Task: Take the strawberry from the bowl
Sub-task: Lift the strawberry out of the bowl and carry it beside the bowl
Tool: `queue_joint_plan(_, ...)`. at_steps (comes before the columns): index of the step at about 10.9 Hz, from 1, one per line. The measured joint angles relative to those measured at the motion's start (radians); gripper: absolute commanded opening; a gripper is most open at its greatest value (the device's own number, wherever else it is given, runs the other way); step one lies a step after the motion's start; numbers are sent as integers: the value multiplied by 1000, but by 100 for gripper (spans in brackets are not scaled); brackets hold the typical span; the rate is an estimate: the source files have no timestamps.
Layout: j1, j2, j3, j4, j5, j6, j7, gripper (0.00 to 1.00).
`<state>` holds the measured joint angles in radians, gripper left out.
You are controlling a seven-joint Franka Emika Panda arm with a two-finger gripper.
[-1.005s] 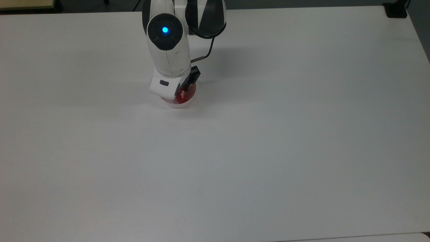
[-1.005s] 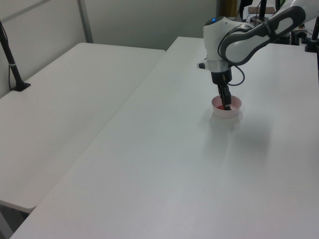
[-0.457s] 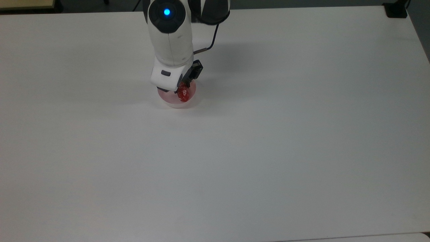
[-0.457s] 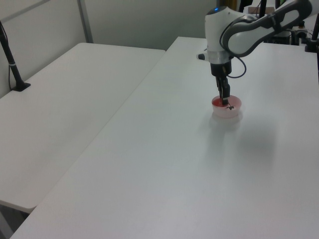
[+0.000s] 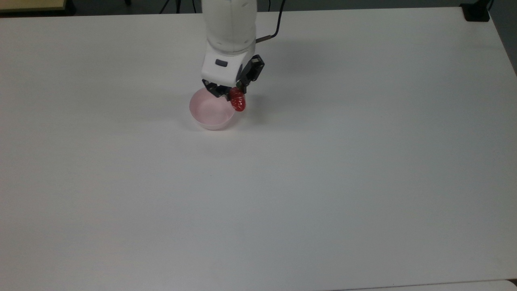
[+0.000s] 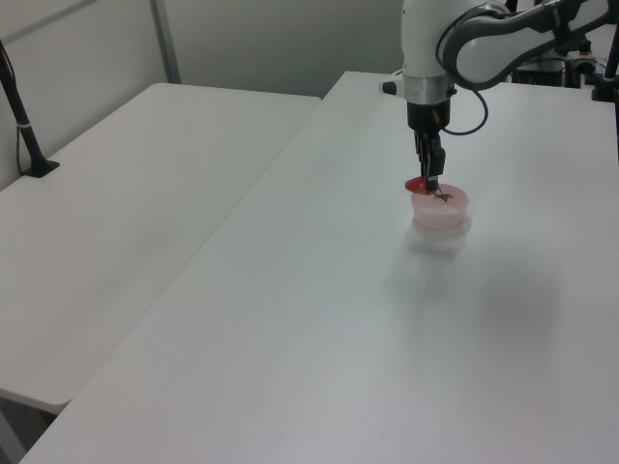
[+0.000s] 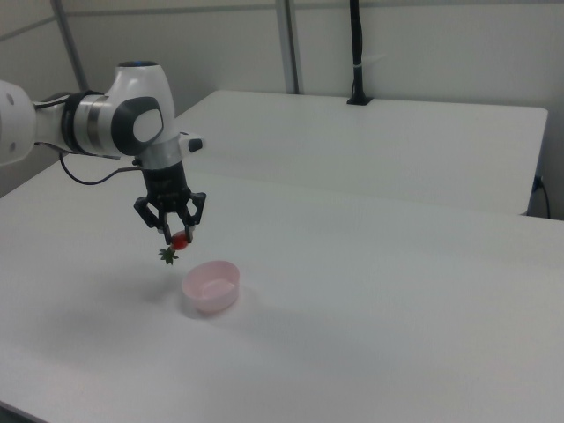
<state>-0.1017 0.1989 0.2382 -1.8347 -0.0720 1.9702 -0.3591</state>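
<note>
Presently: black two-finger pincer [image 7: 174, 234] pinching the small glossy red strawberry [image 7: 179, 240], leafy top hanging downward, raised clear above the round pale pink plastic bowl [image 7: 211, 286] on the white surface [image 5: 323, 182], apparently lifted out.

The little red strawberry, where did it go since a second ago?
The glossy red strawberry with the green leafy top went up out of the pale pink plastic bowl. The gripper, shut on it, lifted it clear, and it now hangs in the air above the white table. The bowl stayed in its place, now empty.
</note>
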Motion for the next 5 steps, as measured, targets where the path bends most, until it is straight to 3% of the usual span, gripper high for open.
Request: queue_joint_plan(5,4,39,96,-6,0,-6,116,26)
